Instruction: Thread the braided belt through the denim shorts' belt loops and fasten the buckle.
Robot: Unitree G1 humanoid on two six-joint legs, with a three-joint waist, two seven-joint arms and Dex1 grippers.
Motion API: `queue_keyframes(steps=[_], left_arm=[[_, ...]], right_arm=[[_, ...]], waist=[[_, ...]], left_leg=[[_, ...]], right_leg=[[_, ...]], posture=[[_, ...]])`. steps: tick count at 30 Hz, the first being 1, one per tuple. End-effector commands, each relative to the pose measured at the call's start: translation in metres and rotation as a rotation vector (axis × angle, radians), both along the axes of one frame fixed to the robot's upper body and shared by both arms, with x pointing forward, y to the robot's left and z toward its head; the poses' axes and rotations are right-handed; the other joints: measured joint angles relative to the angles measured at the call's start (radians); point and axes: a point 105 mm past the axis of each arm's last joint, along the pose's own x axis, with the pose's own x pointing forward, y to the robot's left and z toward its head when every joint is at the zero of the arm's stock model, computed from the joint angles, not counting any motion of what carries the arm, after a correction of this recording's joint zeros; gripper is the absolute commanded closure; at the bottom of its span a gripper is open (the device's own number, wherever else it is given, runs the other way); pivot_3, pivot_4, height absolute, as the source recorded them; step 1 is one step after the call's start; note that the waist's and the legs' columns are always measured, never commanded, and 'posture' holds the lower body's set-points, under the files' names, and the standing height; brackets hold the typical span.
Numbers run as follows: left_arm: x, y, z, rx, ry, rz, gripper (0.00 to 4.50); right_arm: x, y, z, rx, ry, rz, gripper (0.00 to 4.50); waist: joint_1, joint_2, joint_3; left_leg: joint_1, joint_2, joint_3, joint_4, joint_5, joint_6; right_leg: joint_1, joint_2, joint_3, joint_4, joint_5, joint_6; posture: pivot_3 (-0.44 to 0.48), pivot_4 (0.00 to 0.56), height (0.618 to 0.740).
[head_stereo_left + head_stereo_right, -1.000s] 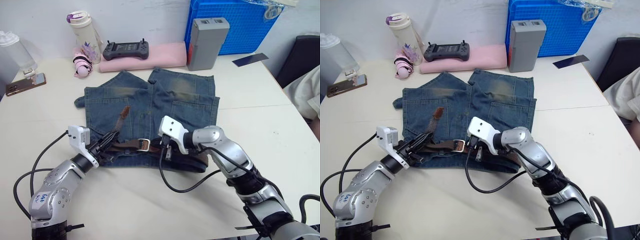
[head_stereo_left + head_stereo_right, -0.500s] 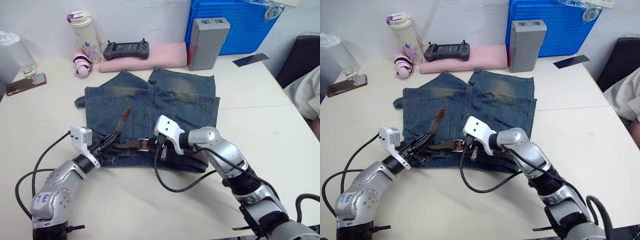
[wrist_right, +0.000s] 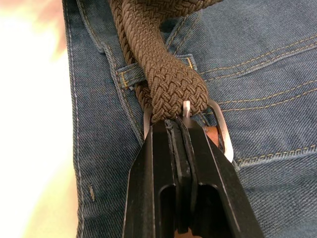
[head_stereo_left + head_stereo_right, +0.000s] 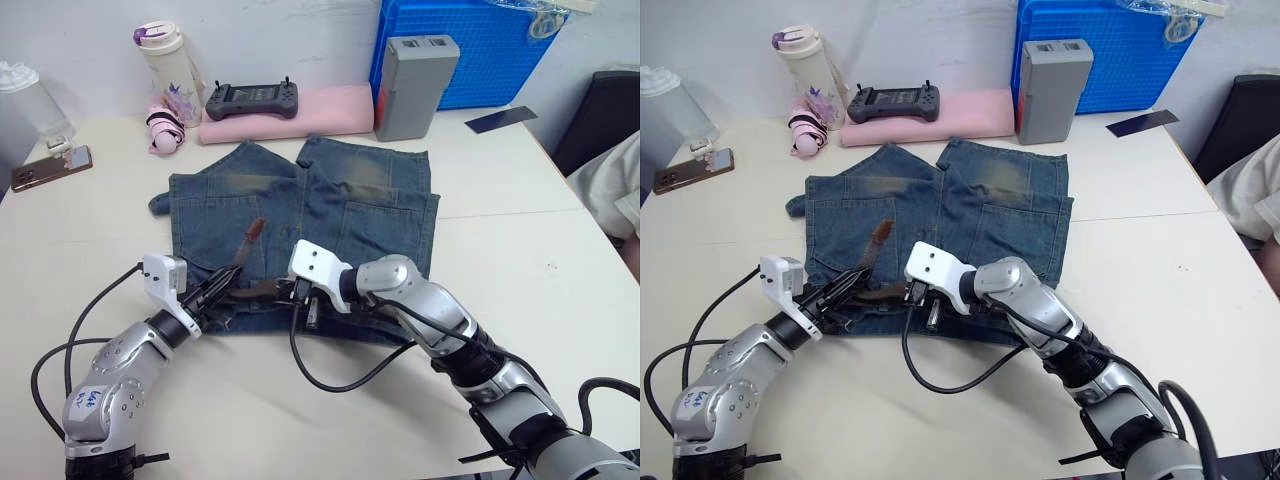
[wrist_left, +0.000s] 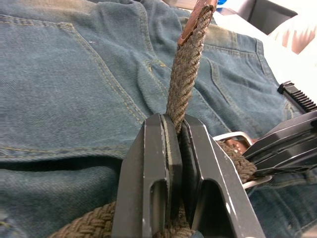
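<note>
On the near part of the white table, the left gripper had its fingers clamped on the braided belt, whose tan-tipped free end rose away over the denim. Just to its right, the right gripper held its fingers pressed together against the buckle, where the woven strap bulged through the silver frame beside a belt loop. The belt ran along the near waistband edge of the denim shorts, which lay flat on the middle of the table with the legs pointing far. Beyond the shorts, from left to right, stood a clear bottle, a phone, a pale tumbler, a black controller on a pink pad, a grey box and a blue crate.
</note>
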Motion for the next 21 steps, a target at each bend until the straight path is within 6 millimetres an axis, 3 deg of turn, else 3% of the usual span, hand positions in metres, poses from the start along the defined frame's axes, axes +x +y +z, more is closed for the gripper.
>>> queue_keyframes(steps=[1,4,11,21], left_arm=[[0.0,0.012,0.002,0.06,-0.029,0.026,4.5],[0.001,0.02,0.001,0.085,-0.029,0.034,4.5],[0.0,0.018,-0.001,0.095,-0.023,0.014,4.5],[0.003,0.015,0.001,0.112,-0.029,-0.004,4.5]], right_arm=[[-0.004,0.003,0.017,0.033,-0.048,0.039,4.47],[-0.004,0.001,0.036,0.087,-0.076,0.055,4.47],[0.001,0.005,0.06,0.188,-0.09,0.034,4.47],[0.0,0.003,0.026,0.058,-0.03,0.01,4.47]], waist=[[0.0,0.0,0.0],[0.0,0.0,0.0],[-0.001,0.0,0.0],[-0.001,0.0,0.0]], left_leg=[[0.0,0.0,0.0,0.0,0.0,0.0],[0.0,0.0,0.0,0.0,0.0,0.0],[0.0,0.0,0.0,-0.001,0.0,0.0],[0.0,0.001,0.0,-0.002,0.0,0.0]], right_leg=[[0.0,0.0,0.0,0.0,0.0,0.0],[0.0,0.0,0.0,0.0,0.0,0.0],[0.0,0.0,0.0,0.0,0.0,0.0],[-0.001,0.001,0.0,-0.001,0.0,0.0]], posture=[[0.0,0.15,0.718],[0.0,0.15,0.718],[0.0,0.15,0.718],[0.0,0.15,0.718]])
